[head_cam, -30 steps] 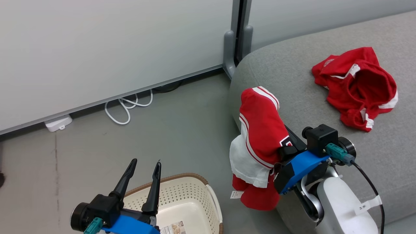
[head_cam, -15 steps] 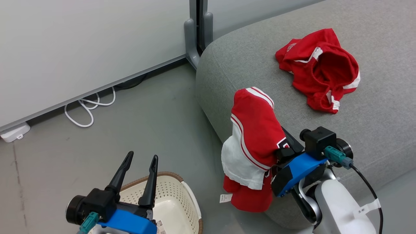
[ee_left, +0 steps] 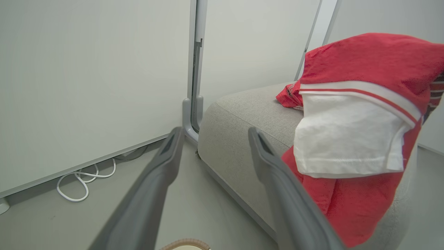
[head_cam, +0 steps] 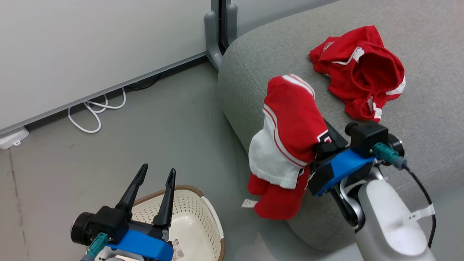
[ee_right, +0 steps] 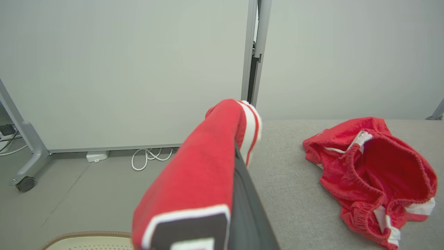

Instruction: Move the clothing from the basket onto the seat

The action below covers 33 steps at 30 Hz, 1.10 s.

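Right claw (ee_right: 236, 152) has gone further in over the sofa (head_cam: 427, 119) edge since half a second ago, jersey (head_cam: 293, 123) going with it; left claw about where it was. Right claw clamped on the jersey, red cloth draped over the fingers, one dark finger (ee_right: 244, 194) bare beside it. Black numeral edged white shows close to the camera in the right wrist view. Jersey is red with white stripes and a white panel; its top is above the seat near the sofa's rounded corner, its lower part hangs off the sofa's edge above the floor (head_cam: 174, 119), small white tag at the bottom. Red shorts (head_cam: 362, 69) with white trim lie crumpled on the seat top, further in from that edge, apart from the jersey.

Left claw (head_cam: 158, 167) has its fingers apart, holding nothing, poised above the basket (head_cam: 214, 217). Basket is cream, perforated, brown rim band, on the floor beside the sofa's edge. White cable (head_cam: 92, 116) is looped on the floor at the foot of the wall panel (head_cam: 90, 43); grey post (head_cam: 214, 32) stands just behind the sofa's corner.
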Motion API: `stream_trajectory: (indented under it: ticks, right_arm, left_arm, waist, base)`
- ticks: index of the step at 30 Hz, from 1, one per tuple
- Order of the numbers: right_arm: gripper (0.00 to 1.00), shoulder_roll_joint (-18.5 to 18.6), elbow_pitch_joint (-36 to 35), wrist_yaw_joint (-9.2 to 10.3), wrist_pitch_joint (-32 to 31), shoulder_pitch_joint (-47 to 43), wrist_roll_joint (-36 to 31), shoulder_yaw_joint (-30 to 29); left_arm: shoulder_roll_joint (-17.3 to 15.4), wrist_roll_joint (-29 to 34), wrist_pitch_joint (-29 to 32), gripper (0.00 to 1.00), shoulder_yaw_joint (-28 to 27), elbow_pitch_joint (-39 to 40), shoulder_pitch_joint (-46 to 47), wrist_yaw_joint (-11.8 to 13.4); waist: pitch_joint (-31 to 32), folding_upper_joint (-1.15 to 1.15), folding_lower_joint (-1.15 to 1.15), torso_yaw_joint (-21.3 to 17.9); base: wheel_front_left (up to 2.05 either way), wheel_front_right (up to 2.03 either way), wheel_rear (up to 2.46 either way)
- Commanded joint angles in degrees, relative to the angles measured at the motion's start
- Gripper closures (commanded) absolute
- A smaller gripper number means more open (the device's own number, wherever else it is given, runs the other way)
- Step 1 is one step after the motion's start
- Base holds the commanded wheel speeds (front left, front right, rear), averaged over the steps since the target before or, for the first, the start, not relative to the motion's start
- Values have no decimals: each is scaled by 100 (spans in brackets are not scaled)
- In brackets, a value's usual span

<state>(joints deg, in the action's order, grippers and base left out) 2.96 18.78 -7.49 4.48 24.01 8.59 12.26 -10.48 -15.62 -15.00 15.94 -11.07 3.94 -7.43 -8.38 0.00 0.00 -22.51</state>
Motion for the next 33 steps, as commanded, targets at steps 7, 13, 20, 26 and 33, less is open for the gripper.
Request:
stream_trajectory:
  ticks: [7,13,20,26,33]
  right_arm:
    - [100,167,102,-2,-33,1304,-89,-468]
    - [100,412,155,-1,-127,2328,-116,-1037]
    - [100,966,353,-1,-195,3772,72,-2217]
    - [100,1357,482,-1,-301,4705,-225,-3414]
    - [100,1583,825,-1,-355,4821,-590,-4061]
  left_arm:
    - [-206,113,-27,0,-52,232,358,-2]
    - [-412,180,-27,0,3,423,644,-2]
    - [-735,288,-26,0,-2,807,1134,-2]
    - [-975,369,-27,0,-104,1192,1452,-2]
    - [-1114,396,-27,0,-144,1505,1584,-2]
  waist:
    - [-617,0,0,47]
    - [-1223,0,0,97]
    - [-2155,0,0,208]
    - [-2941,0,0,283]
    - [-3414,0,0,331]
  base:
    - [0,0,0]
    - [0,0,0]
    - [0,0,0]
    - [0,0,0]
    - [0,0,0]
